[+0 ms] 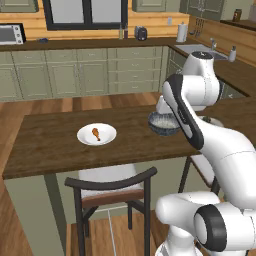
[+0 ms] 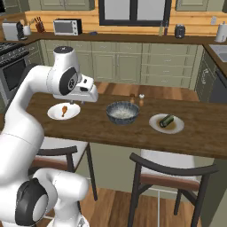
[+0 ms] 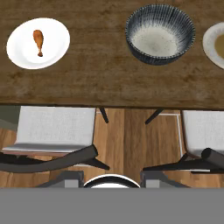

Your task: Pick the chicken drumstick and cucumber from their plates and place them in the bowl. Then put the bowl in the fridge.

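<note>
The end effector, grip state unclear, hangs empty on the near side of the counter, between the drumstick's plate and the bowl.

On the counter three dishes stand in a row. In the right base view, a plate sits at the left with the chicken drumstick lying on it, the bowl stands in the middle, and a second plate sits at the right with the cucumber on it. All three stand apart from one another. Two small shakers stand just behind the bowl. Two chairs are tucked under the counter's near edge, one below each plate. Cabinets run along the far wall, with a microwave on top.
</note>
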